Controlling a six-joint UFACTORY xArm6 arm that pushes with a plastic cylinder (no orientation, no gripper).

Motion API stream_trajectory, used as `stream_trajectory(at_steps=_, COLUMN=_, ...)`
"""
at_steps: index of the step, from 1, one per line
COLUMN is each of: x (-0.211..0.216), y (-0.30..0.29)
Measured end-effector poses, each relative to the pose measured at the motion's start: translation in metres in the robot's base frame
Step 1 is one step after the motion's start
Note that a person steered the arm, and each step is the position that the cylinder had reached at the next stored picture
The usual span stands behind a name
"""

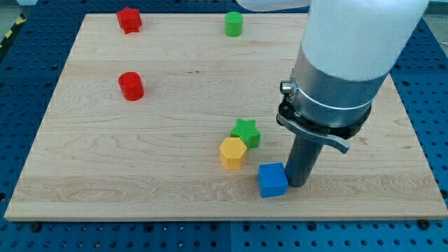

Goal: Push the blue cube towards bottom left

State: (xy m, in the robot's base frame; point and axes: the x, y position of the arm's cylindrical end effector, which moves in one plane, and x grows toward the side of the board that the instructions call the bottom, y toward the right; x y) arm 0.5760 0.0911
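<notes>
The blue cube (272, 180) sits on the wooden board (175, 140) near the view's bottom, right of centre. My tip (297, 183) stands on the board right beside the cube's right side, touching or nearly touching it. A yellow hexagonal block (232, 152) lies just up and left of the cube, and a green star block (246, 132) sits above that one, touching it.
A red cylinder (131, 86) stands at the left, a red star block (129, 19) at the top left, and a green cylinder (234, 24) at the top centre. The board's bottom edge (224, 218) runs close below the blue cube. The arm's bulky body (343, 70) hides the board's right part.
</notes>
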Motion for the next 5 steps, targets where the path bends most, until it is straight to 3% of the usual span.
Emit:
stream_trajectory(at_steps=2, x=0.000, y=-0.032)
stream_trajectory(at_steps=5, x=0.015, y=-0.034)
